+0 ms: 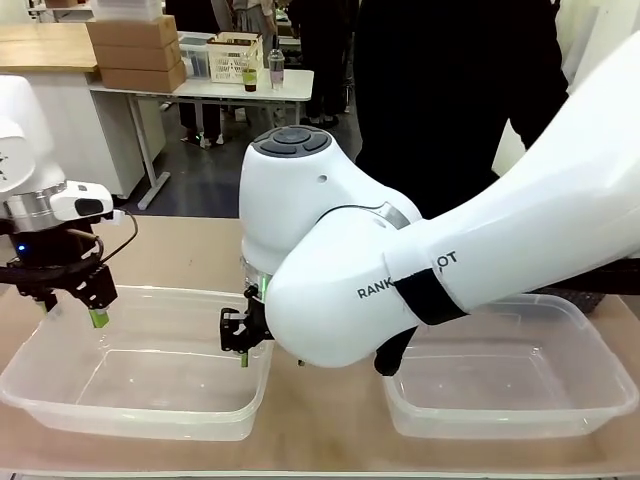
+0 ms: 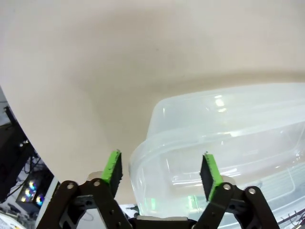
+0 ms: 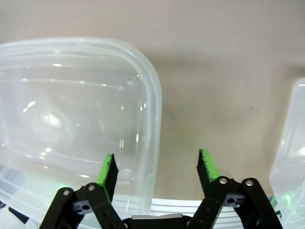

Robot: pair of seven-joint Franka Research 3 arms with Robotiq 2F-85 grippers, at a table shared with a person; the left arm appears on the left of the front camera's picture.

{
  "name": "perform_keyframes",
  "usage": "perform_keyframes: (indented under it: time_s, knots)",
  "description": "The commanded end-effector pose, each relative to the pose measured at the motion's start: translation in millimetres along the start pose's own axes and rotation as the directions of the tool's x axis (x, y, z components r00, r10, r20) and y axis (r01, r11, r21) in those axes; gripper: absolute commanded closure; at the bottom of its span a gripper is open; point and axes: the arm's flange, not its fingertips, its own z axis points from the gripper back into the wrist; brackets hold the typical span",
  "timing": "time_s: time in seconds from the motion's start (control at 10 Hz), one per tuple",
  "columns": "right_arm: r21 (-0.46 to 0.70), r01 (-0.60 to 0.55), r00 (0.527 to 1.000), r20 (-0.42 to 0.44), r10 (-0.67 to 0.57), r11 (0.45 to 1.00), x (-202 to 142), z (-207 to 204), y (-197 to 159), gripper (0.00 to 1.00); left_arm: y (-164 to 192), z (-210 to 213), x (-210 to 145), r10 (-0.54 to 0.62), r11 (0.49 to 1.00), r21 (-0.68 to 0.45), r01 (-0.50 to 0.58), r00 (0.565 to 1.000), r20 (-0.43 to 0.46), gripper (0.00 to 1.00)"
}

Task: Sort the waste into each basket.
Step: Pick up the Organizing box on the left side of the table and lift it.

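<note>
Clear plastic tub (image 1: 130, 415) lies on the surface (image 1: 180, 250) left of its twin (image 1: 500, 420). My left pincer (image 1: 72, 308) hangs slightly open over its far-left corner, my right pincer (image 1: 242, 345) slightly open over its right rim: I judge both empty, parked ready for waste.

Place: a robotics lab or workroom.
Foreground: white robot arm (image 1: 520, 200) over a beige tabletop (image 1: 180, 250).
Background: white table (image 1: 200, 88) carrying cardboard boxes (image 1: 135, 50) and a crate (image 1: 235, 57).

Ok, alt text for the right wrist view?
The right gripper, jaws open, hangs over the rim of a clear tub, one pad above its inside, the other above the tan table. A second tub shows at right.
</note>
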Motion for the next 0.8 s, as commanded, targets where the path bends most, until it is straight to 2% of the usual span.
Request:
perform_keyframes:
  time_s: [0.0,0.1,0.2,0.3,0.4,0.5,0.7]
  knots:
    - [0.018,0.012,0.999,0.032,-0.012,1.0,-2.1,-0.6,-1.5,1.0,-10.1,-46.0,-63.5,0.035,0.999,0.02,-0.036,0.998,0.047,0.94]
    - [0.018,0.019,0.999,0.026,-0.019,1.0,-2.0,-0.9,-2.2,0.63,-10.5,-46.2,-63.6,0.039,0.999,0.024,-0.04,0.998,0.047,1.0]
    - [0.012,0.024,0.999,0.029,-0.024,1.0,-2.1,-0.7,-2.7,1.0,-10.2,-46.5,-63.9,0.042,0.999,0.028,-0.044,0.998,0.048,1.0]
    - [0.015,0.024,0.999,0.028,-0.024,1.0,-1.8,-1.0,-2.8,1.0,-10.0,-46.1,-64.5,0.045,0.998,0.032,-0.047,0.997,0.059,1.0]
    - [0.013,0.027,0.999,0.029,-0.027,1.0,-1.7,-1.1,-3.3,1.0,-9.7,-46.6,-65.0,0.043,0.998,0.036,-0.045,0.997,0.06,0.94]
    - [0.008,0.033,0.999,0.03,-0.034,0.999,-1.7,-0.1,-5.0,1.0,-9.6,-46.9,-65.3,0.041,0.998,0.039,-0.044,0.998,0.055,1.0]
    - [-0.002,0.057,0.998,0.029,-0.057,0.998,-2.1,1.6,-13.3,1.0,-8.1,-44.7,-64.9,0.053,0.998,0.039,-0.055,0.997,0.061,1.0]
